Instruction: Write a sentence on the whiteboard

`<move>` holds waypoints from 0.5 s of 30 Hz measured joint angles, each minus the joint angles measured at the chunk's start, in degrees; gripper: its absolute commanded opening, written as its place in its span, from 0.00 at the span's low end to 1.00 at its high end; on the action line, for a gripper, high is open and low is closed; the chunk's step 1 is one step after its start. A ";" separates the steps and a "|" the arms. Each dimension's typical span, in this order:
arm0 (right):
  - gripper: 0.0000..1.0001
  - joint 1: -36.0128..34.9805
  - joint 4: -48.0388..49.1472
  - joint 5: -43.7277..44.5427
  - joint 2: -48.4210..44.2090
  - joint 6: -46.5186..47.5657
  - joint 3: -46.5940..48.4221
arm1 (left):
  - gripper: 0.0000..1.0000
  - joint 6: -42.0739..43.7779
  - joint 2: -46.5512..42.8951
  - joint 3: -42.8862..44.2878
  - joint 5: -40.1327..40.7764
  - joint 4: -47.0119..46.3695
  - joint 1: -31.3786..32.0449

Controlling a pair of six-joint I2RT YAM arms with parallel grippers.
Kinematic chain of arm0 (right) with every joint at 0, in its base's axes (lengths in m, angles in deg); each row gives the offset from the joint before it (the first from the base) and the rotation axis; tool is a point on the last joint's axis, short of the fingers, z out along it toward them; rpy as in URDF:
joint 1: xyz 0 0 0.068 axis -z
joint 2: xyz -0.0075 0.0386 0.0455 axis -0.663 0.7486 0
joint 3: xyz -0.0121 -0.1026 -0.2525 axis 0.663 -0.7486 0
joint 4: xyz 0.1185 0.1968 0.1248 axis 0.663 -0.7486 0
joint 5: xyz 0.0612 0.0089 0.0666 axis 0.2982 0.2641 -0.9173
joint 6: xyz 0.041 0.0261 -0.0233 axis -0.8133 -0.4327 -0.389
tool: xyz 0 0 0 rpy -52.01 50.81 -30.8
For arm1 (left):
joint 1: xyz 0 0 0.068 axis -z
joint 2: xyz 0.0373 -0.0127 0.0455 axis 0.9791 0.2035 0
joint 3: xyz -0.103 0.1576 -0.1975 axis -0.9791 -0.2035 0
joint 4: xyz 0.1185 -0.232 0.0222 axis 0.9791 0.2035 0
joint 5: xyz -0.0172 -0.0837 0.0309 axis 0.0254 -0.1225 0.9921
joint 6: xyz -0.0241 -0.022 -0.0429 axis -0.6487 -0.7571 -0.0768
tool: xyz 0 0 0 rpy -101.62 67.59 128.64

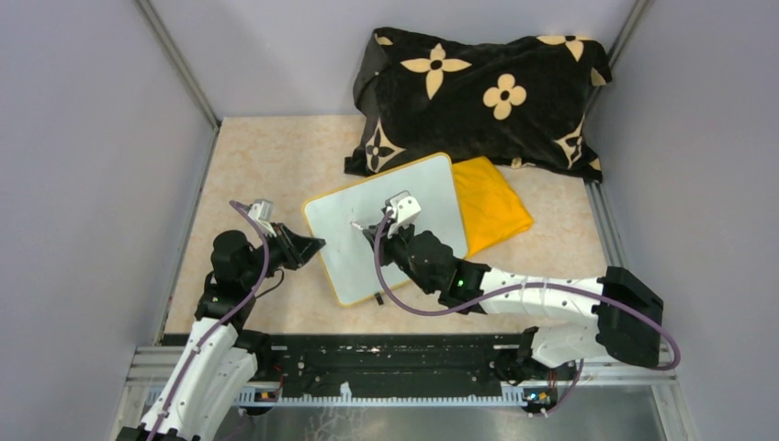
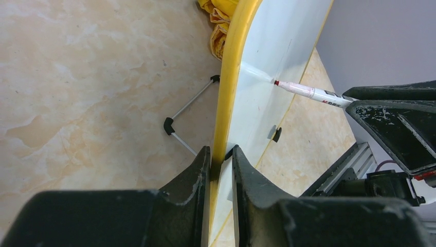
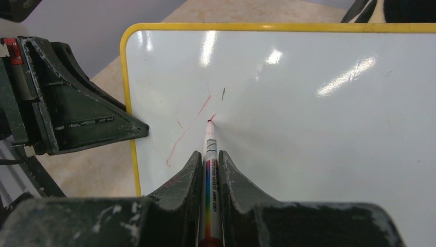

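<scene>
Left gripper [image 2: 221,153] clamped on edge of yellow-rimmed white whiteboard [image 3: 319,134], steadying it; right gripper [image 3: 210,156] pinching white red-tipped marker [image 3: 210,139], tip on board beside faint red strokes [image 3: 186,133]

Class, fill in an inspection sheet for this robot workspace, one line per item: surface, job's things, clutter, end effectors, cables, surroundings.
Surface: beige marbled tabletop.
Job's things: whiteboard with yellow rim, bearing a few red strokes and a short dark one; marker tip touching it.
Clutter: folded yellow cloth at the board's right edge; black flower-patterned pillow behind.
End effectors: left end effector shut on the whiteboard's rim; right end effector shut on the marker.
Cables: purple cable looped along each arm.
Surroundings: grey walls on three sides; metal rail at the near edge.
</scene>
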 measured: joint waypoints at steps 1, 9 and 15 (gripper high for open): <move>0.00 0.00 -0.13 -0.09 0.00 -0.24 -0.04 | 0.00 0.00 0.00 0.00 0.00 0.00 0.00; 0.00 -0.02 -1.44 0.04 -1.53 -1.03 -1.79 | 0.00 0.02 0.00 0.00 -0.02 0.00 0.00; 0.00 -0.02 -2.51 1.86 -3.02 -1.01 -2.97 | 0.00 0.11 0.00 0.00 -0.02 -0.02 0.00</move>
